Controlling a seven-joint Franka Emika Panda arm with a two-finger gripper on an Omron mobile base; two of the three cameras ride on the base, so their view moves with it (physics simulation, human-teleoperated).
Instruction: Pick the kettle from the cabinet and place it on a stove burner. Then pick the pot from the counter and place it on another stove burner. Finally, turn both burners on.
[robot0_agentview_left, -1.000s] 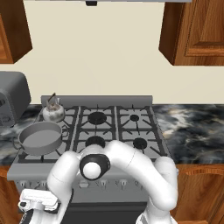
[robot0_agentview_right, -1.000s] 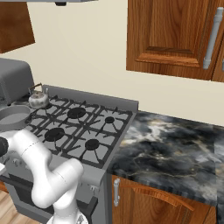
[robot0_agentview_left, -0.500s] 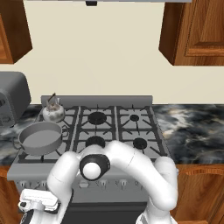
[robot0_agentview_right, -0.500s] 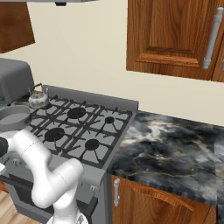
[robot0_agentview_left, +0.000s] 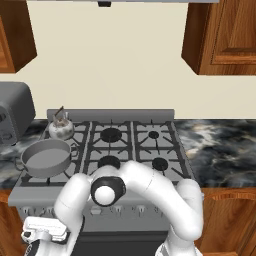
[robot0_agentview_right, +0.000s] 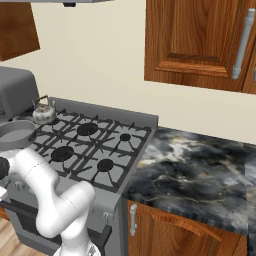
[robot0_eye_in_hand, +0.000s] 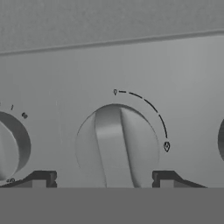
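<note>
Kettle (robot0_agentview_left: 61, 129) on rear-left burner, pot (robot0_agentview_left: 46, 158) on front-left burner: both placed. Burner lighting outstanding. Gripper (robot0_eye_in_hand: 104, 179) spread wide astride stove knob (robot0_eye_in_hand: 117, 146), ridge near vertical.

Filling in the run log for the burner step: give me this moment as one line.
phase: burner knobs | squat silvery kettle: on back-left burner | wide grey pot: on front-left burner | gripper: open, fingertips either side of round grey stove knob, pointer near 0

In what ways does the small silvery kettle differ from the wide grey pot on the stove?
The small silvery rounded kettle is squat and closed, with a dark arched handle; the wide grey metal pot is much broader, open-topped, with side handles. The kettle sits on the rear left burner, the pot in front of it. Both rest on the grey stove.
</note>
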